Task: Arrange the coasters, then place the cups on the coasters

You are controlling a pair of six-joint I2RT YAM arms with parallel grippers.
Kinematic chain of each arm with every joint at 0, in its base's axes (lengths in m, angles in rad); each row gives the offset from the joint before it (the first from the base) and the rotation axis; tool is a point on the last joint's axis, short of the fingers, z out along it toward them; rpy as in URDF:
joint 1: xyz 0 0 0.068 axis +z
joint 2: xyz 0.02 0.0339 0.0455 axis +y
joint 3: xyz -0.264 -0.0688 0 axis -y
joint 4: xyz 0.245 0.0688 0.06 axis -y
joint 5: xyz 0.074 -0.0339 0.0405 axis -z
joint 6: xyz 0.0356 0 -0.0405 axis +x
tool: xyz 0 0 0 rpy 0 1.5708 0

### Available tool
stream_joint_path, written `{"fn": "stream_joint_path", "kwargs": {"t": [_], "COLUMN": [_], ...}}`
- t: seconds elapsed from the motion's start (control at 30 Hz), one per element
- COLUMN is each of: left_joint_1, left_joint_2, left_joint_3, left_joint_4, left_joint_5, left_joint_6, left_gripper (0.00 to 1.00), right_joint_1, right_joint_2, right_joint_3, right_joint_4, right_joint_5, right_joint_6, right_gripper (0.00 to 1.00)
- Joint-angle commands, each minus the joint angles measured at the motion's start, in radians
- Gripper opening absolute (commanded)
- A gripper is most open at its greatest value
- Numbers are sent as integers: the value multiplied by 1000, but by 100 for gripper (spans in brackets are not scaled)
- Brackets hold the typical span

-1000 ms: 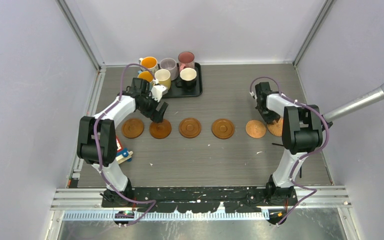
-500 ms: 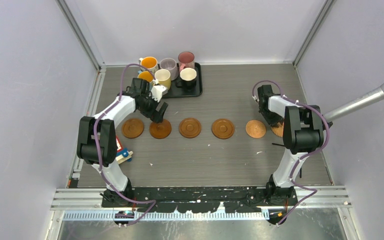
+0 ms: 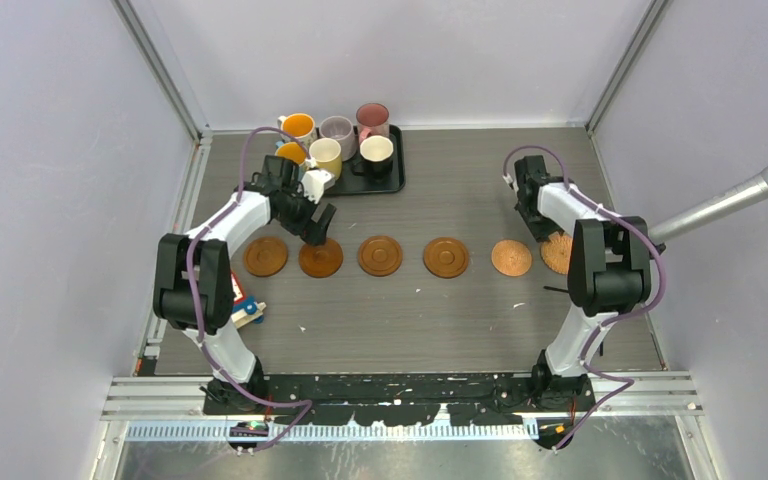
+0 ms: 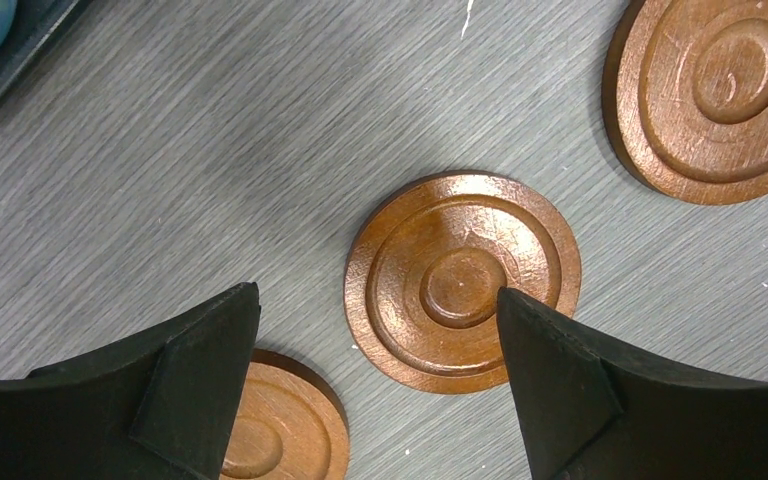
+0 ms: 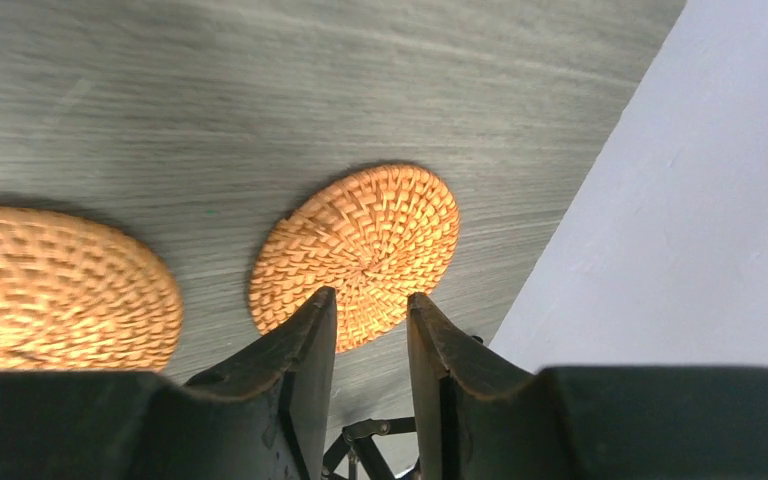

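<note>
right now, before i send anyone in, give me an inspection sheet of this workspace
surface: grey wood-grain table, few white specks
coasters: six in one row, four ringed wooden ones, two woven ones at the right end
cups: six mugs grouped at the black tray, none on a coaster
clutter: small red-and-blue item near left arm's base
left hand: open above a wooden coaster
right hand: jaws slightly apart, empty, over the end woven coaster
cables: purple cable looped along each arm
surroundings: pale walls, silver microphone at right
</note>
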Motion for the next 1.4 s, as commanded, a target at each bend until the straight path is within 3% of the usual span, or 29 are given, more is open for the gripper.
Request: {"fn": "stream_joint_path", "kwargs": {"t": [0.0,0.27,0.4,0.53,0.87,1.03,1.2,1.37], "left_joint_1": [9,84,126,167,304,276,183,29], "left_joint_2": [-77,-128,-95,-1,273,259,153,225], "left_joint_3": [46,176,244,354,717,710,574,627], "left_joint_4": [21,34,18,-32,-193,-206,-93,-81], "left_joint_5": [23,-7,-44,-39,130,203,164,97], "left_joint_6": [-37,-211,-218,-159,-159,-140,-152,-155], "left_gripper": [91,96,98,98,87,81,79,77], "right_joint_1": [68,171,185,191,193,192,193,193], "right_joint_2": [-68,-72,-76,-89,-166,-167,-171,-165], "right_joint_3": [81,260,338,394,412,404,398,425], "right_joint_4": [-28,-65,-72,-83,-56,-63,-64,-96], "right_joint_5": [-58,-217,-314,-400,-584,-586,-575,-580], "right_joint_6": [54,150,200,225,269,286,295,314], "right_gripper": [39,55,63,71,75,75,75,76]}}
